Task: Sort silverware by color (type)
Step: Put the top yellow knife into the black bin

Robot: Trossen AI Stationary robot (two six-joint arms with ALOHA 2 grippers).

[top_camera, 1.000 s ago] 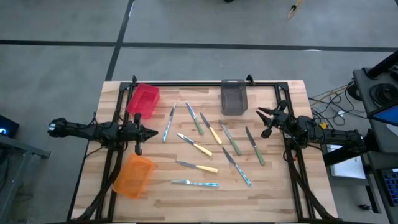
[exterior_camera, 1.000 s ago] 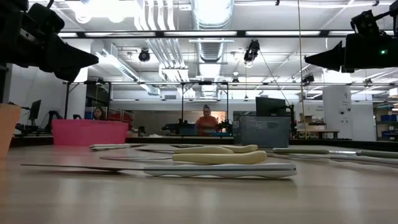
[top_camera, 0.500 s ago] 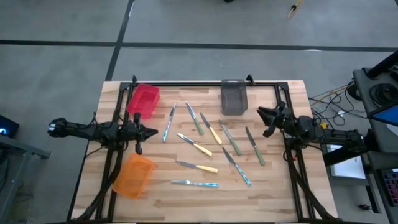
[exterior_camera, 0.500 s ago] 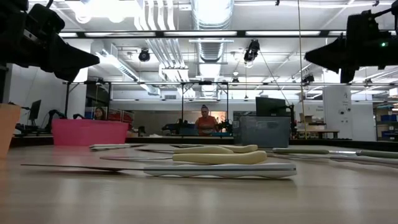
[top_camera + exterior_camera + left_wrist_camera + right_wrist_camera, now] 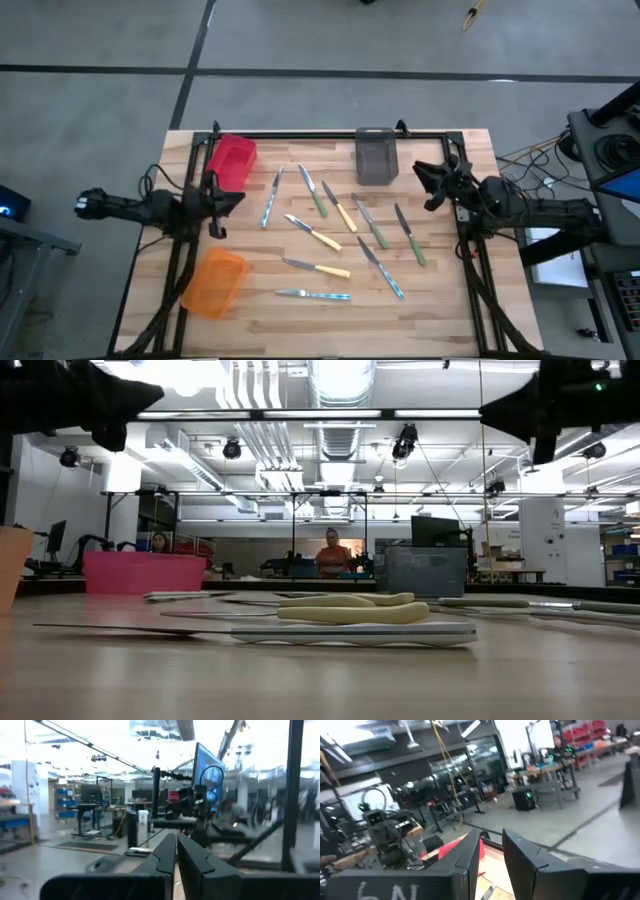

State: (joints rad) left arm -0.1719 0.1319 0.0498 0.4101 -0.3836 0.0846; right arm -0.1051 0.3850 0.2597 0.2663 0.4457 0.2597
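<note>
Left gripper is seen at left of centre in the high view, fingers pressed together, nothing held; red bin sits at upper left, orange bin at lower left; the silverware is scattered loose across the table centre, none binned yet; grey bin is placed at upper centre; right gripper is held at right, raised, fingers slightly parted around nothing. Knives are judged light, stiff, thin and flat-lying, blades slippery; the thicker plastic handle is judged the better pinch spot, taken across its width.
</note>
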